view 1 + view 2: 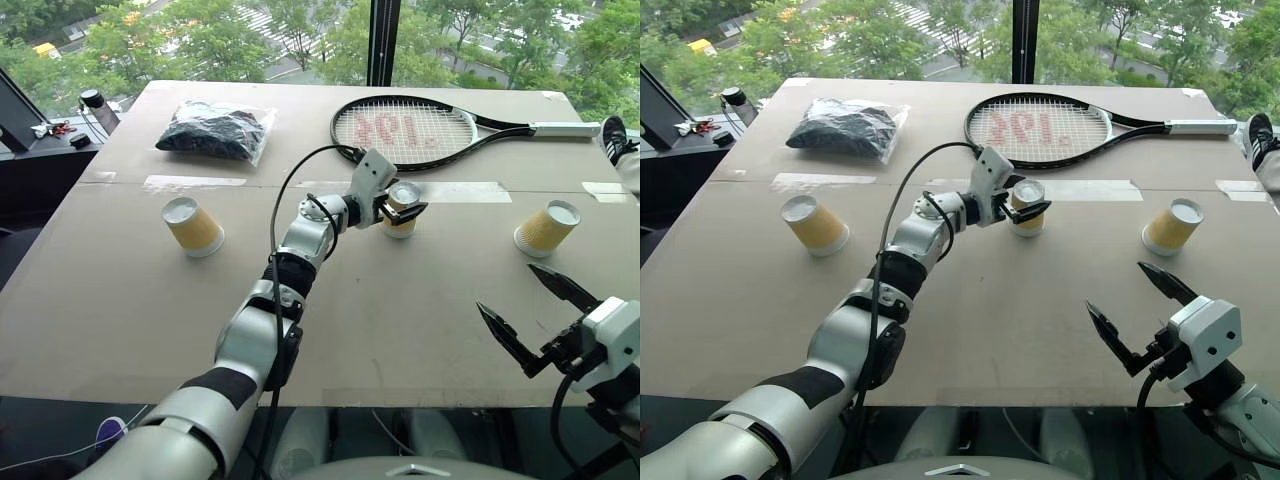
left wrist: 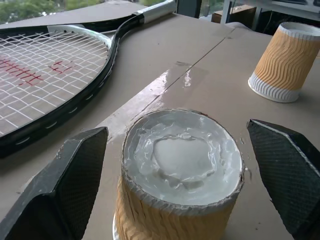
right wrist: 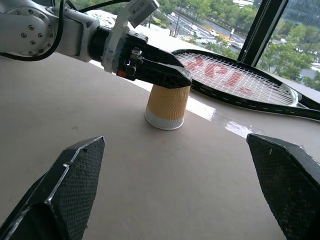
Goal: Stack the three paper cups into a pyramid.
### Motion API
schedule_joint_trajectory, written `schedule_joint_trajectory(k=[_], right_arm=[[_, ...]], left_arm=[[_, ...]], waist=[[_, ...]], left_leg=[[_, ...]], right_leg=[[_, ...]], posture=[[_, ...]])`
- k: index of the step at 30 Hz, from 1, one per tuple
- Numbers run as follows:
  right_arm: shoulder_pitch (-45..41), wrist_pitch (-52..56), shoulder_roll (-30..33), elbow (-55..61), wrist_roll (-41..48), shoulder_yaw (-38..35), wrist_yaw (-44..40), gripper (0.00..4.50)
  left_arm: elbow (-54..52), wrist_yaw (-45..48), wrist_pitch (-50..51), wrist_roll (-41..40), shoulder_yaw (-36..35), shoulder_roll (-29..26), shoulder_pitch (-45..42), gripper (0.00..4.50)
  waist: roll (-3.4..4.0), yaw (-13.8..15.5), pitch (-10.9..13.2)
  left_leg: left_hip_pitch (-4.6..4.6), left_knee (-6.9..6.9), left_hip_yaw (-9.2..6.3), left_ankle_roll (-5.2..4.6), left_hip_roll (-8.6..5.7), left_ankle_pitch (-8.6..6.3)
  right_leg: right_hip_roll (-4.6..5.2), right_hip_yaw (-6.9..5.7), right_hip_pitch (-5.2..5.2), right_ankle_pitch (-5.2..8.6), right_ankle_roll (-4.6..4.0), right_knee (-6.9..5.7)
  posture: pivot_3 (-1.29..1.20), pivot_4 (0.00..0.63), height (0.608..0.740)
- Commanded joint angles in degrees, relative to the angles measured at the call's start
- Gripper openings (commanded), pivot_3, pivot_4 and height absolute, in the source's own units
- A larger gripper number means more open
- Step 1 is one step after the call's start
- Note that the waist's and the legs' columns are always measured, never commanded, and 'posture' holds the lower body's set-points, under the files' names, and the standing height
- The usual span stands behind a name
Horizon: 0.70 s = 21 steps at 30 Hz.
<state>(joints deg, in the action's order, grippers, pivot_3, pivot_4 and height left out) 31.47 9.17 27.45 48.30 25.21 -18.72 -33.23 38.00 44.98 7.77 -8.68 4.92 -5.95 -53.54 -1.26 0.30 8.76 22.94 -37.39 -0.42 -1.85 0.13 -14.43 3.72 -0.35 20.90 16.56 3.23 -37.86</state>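
From the head camera, the table (image 1: 120, 300) carries three paper cups, all upside down on their rims and well apart in a row: the left cup (image 1: 192, 226), the middle cup (image 1: 402, 210) and the right cup (image 1: 547, 228); no pyramid is built. The left gripper (image 1: 400, 205) reaches level across the table and straddles the middle cup near its white base, fingers spread to either side. Behind it lie a tennis racket (image 1: 405, 131) and a bagged dark bundle (image 1: 213, 130). The right gripper (image 1: 532, 313) hovers near the table's front edge, fingers spread wide and holding nothing. In the left wrist view, the middle cup's white base (image 2: 182, 157) sits between the two black fingers (image 2: 65, 180), with a visible gap on each side, and the right cup (image 2: 286, 62) stands beyond. In the right wrist view, the open fingers (image 3: 62, 192) frame the middle cup (image 3: 167, 106), with the left gripper's fingers at its top.
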Motion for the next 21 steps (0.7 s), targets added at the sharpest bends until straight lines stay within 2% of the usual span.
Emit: schedule_joint_trajectory(k=[1, 6, 8, 11, 15, 18, 21], right_arm=[[-1.67, -0.92, 0.72, 0.62, 1.1, 0.42, -1.04, 4.5], [-7.09, -0.75, 2.35, -0.02, 5.43, 3.58, -4.99, 4.5], [-9.76, -0.04, 3.25, -0.71, 7.93, 5.18, -7.0, 4.5], [-13.68, 1.11, 4.91, -2.61, 10.9, 7.82, -10.46, 4.5], [-19.12, 1.79, 6.22, -7.43, 11.85, 10.69, -13.96, 4.5], [-22.98, 1.83, 6.56, -11.38, 12.26, 12.59, -16.87, 4.5], [-25.46, 2.0, 6.75, -13.49, 12.98, 13.61, -19.0, 4.5]], left_arm=[[-14.07, 1.02, 5.32, -4.57, -3.5, -3.76, 3.56, 4.43], [-32.43, -2.13, 13.8, -13.31, -13.88, -11.55, 11.23, 4.43], [-35.16, -5.52, 16.21, -15.1, -19.36, -15.53, 13.18, 4.43], [-36.77, -8.89, 16.69, -13.68, -25.21, -22.56, 17.35, 4.43], [-43.51, -10.01, 18.86, -14.71, -33.22, -30.01, 27.98, 4.43], [-47.64, -11.58, 20.44, -15.08, -37.19, -32.01, 36.55, 4.43], [-49.49, -14.06, 21.62, -14.87, -37.76, -31.03, 40.9, 4.43]], waist=[[0.02, -0.28, -0.01], [0.05, -1.1, 0.0], [0.06, -1.0, 0.0], [0.07, -1.13, 0.01], [0.01, -1.01, 0.04], [-0.03, -0.63, 0.05], [-0.04, 0.68, 0.04]], left_leg=[[-0.01, 0.0, -0.01, 0.0, 0.01, 0.0], [-0.04, 0.01, -0.02, 0.2, 0.05, 0.12], [-0.06, -0.01, -0.02, 0.21, 0.06, 0.12], [-0.12, -0.02, -0.06, 0.03, 0.05, 0.02], [-0.14, 0.02, -0.07, 0.02, 0.03, 0.01], [-0.13, 0.01, -0.06, 0.08, 0.01, 0.04], [-0.14, -0.01, -0.21, 0.02, 0.01, 0.0]], right_leg=[[0.0, 0.0, 0.0, 0.0, 0.0, -0.01], [0.01, 0.02, -0.01, 0.0, -0.01, -0.03], [0.05, 0.02, -0.01, 0.0, -0.01, -0.04], [0.06, -0.01, -0.07, -0.01, -0.01, -0.03], [0.12, -0.03, -0.09, -0.01, -0.01, 0.0], [0.33, 0.02, -0.09, -0.01, -0.01, 0.02], [0.43, 0.01, -0.13, -0.01, -0.02, 0.04]], posture=[[0.0, 0.15, 0.74], [0.0, 0.15, 0.74], [0.0, 0.15, 0.74], [0.0, 0.15, 0.74], [0.0, 0.15, 0.74], [0.0, 0.15, 0.74], [0.0, 0.15, 0.74]])
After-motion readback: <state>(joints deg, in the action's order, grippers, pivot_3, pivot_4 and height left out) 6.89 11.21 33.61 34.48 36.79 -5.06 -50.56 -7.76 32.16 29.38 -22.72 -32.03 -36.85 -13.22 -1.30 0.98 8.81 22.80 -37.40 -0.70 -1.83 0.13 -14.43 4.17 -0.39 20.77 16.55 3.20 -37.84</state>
